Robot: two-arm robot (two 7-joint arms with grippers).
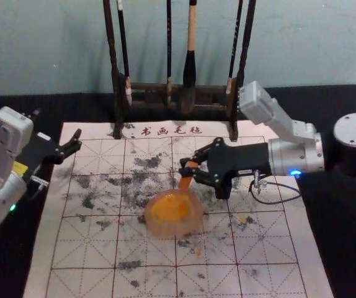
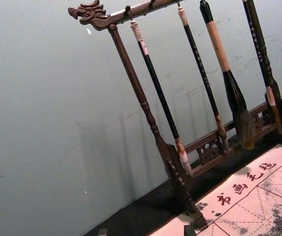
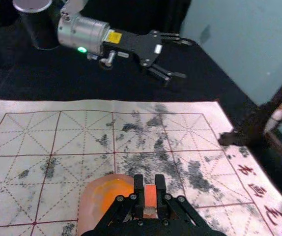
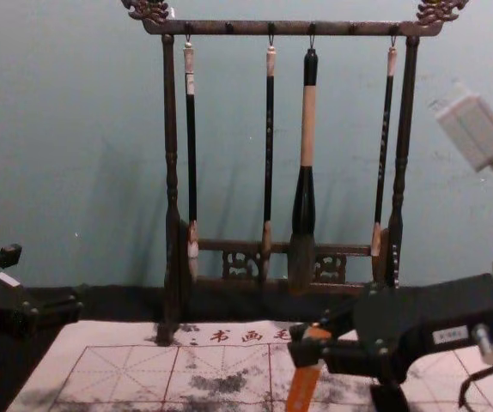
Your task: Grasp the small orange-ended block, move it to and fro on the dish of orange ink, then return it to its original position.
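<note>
Fingers of your right gripper [image 1: 186, 167] are clamped on orange block [image 1: 185, 182], fyi. Block sits right between fingertips, tilted, bit of top poking above them, longer part hanging below. Lower end's at far rim of ink dish [image 1: 173, 230], can't tell if touching. Your left gripper [image 1: 57, 125]'s parked near paper [image 1: 277, 248]'s left edge, fingers spread.

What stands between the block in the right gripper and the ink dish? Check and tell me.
Nothing visible does. The right gripper holds the orange block by the far edge of the dish; the brush rack stands farther back, off that path.
</note>
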